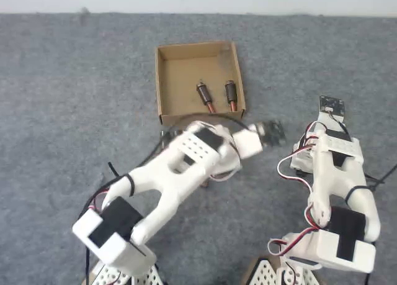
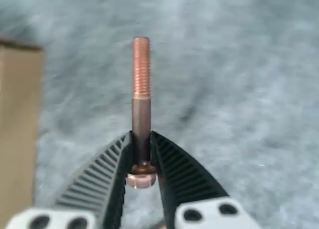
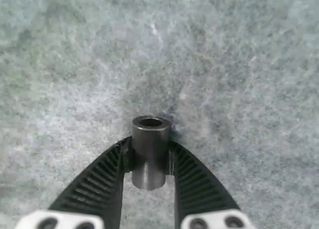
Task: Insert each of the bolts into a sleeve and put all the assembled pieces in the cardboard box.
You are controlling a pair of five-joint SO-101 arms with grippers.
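Note:
My left gripper (image 2: 141,139) is shut on a bolt (image 2: 141,94) near its head, with the coppery threaded end pointing away from the fingers. In the high view the left gripper (image 1: 270,131) hovers just in front of the cardboard box, near its front right corner. My right gripper (image 3: 149,150) is shut on a dark sleeve (image 3: 150,139), whose open bore faces away from the fingers, over the grey carpet. The right arm (image 1: 335,173) stands at the right of the table. Two assembled pieces (image 1: 205,95) (image 1: 232,96) lie side by side in the box.
Grey carpet covers the whole table. A wall of the box (image 2: 17,129) shows beside the left gripper in the left wrist view. Cables (image 1: 186,120) trail from the left arm just in front of the box.

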